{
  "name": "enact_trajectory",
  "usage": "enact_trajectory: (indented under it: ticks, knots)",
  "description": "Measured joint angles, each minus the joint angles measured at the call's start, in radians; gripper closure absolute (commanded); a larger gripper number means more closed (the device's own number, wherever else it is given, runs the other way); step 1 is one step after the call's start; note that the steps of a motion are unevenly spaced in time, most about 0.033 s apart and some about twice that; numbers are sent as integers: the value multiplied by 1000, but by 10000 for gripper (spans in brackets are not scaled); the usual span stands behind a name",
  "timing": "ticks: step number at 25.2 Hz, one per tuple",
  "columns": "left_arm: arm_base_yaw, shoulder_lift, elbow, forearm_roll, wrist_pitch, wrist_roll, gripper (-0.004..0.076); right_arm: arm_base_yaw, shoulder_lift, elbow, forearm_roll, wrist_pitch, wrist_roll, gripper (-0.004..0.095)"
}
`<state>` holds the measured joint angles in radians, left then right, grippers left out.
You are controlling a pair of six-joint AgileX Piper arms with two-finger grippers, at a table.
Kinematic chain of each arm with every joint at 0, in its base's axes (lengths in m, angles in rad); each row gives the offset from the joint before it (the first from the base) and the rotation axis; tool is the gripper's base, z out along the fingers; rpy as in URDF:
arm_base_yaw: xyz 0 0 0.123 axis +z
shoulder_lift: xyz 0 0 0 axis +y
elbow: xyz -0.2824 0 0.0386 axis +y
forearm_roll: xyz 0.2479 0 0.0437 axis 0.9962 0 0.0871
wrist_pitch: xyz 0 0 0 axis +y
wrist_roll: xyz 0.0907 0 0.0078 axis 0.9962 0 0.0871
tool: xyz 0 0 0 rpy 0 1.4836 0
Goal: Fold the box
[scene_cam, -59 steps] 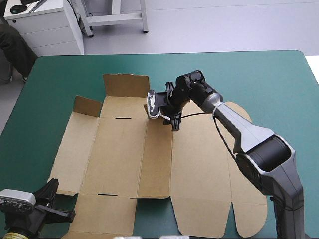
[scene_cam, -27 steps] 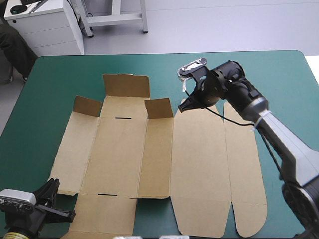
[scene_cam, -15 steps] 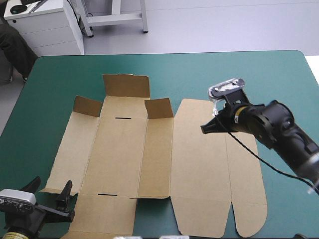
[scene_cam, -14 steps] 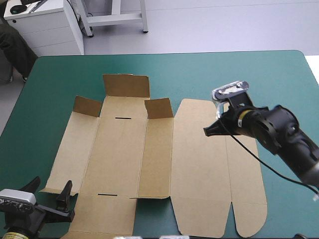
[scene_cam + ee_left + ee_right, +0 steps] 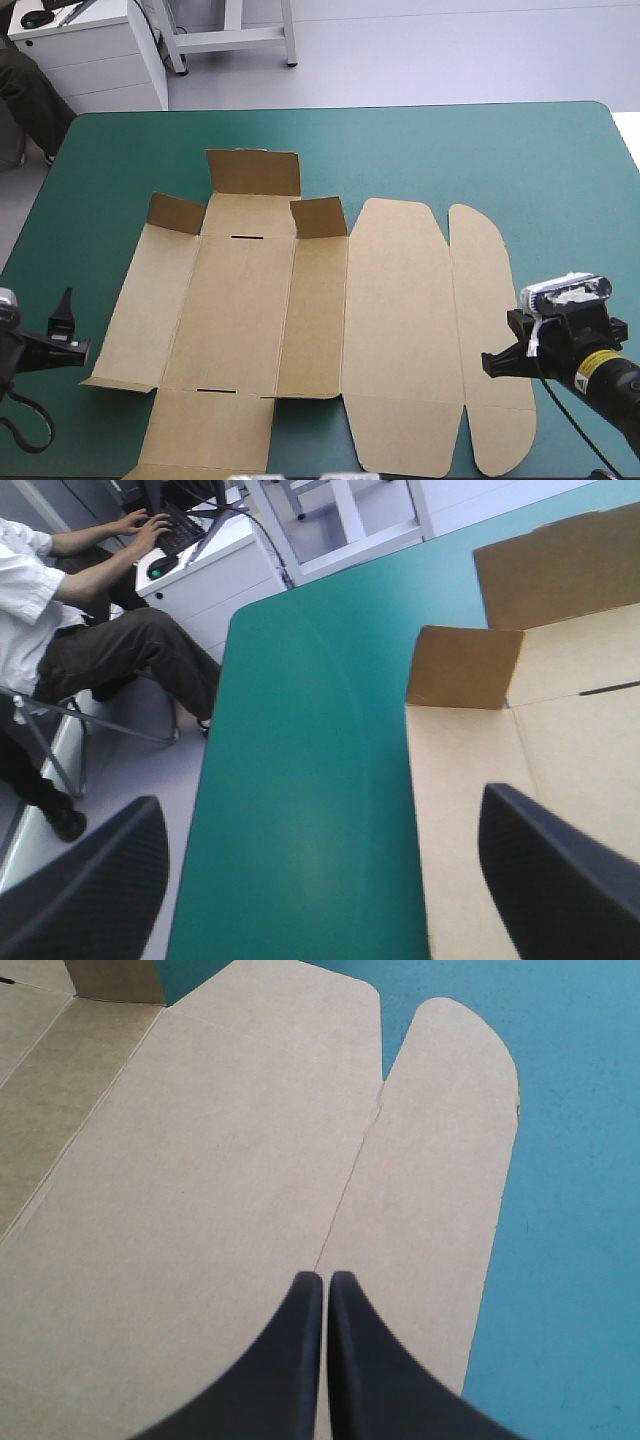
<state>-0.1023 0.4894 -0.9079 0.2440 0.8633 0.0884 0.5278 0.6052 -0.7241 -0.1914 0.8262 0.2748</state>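
Since the teal-green table [image 5: 500, 150] has the brown box [image 5: 400, 320] lying flat mid-table with just three far flaps tipped up, I'd call it light, stiff board that bends only at its creases. Left gripper [image 5: 320, 798] gapes wide, empty, near the box's left edge. Right gripper [image 5: 325, 1278] is pinched together on nothing over the rounded tab [image 5: 440, 1160]. I'd grab a side panel's free edge.

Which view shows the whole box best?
The high view: the whole box lies there, mostly flat, three far flaps raised. The left wrist view shows only its far left corner; the right wrist view mostly the lid panels ahead of the shut right claw.
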Motion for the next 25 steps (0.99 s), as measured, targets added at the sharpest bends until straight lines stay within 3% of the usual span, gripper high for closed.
enact_trajectory:
  ticks: [6,13,20,25]
  knots:
    - [0,141,-62,186,-18,-94,126,0,-143,109,20,-1,0,909]
    - [6,335,-62,299,-10,-166,139,0,-158,127,25,2,0,909]
    - [266,522,-62,156,-47,-171,239,0,-159,127,28,5,0,909]
    - [410,582,-61,-69,-87,-39,290,0,-159,127,28,10,-3,909]
